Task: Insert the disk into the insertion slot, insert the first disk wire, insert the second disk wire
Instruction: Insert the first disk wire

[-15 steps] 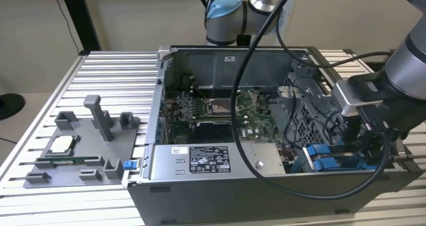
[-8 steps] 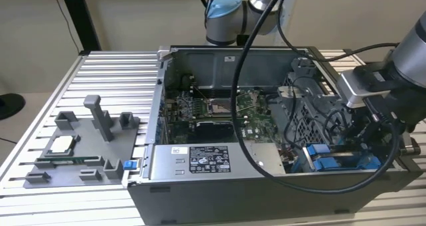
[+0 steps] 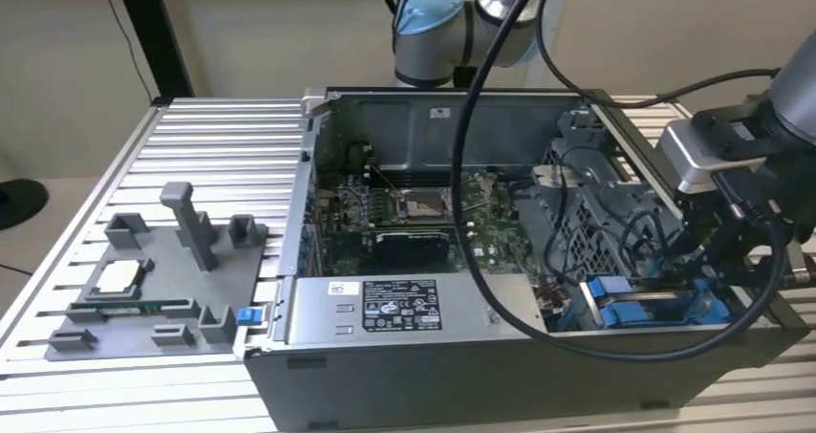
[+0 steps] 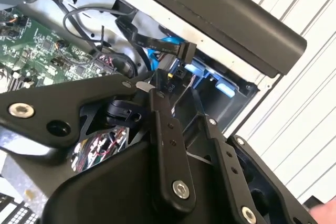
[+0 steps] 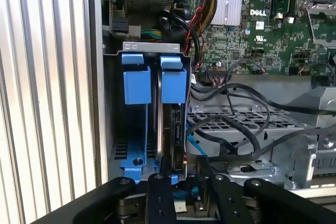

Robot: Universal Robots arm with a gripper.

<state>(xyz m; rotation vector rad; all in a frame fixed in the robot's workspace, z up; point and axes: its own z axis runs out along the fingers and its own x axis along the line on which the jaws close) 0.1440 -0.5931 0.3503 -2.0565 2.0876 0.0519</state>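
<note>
The disk [image 5: 176, 125] stands edge-on inside the insertion slot [image 5: 134, 85], between the slot's bright blue rails and tabs. In the exterior view the slot [image 3: 644, 304] lies at the case's near corner on the exterior view's right, with my gripper [image 3: 709, 261] lowered right over it. In both wrist views my gripper [image 5: 181, 184] [image 4: 175, 88] sits at the disk's end, its fingers [image 4: 157, 103] closed in on a small dark wire connector [image 4: 176, 73]. A second black connector [image 4: 184, 51] on a flat cable hangs just beyond it.
The open computer case holds a green motherboard [image 3: 408, 204], a labelled grey power-supply box [image 3: 389, 311] and a perforated metal cage [image 5: 231, 124] draped with loose black cables. A grey fixture tray [image 3: 153, 290] lies on the ribbed table at the exterior view's left.
</note>
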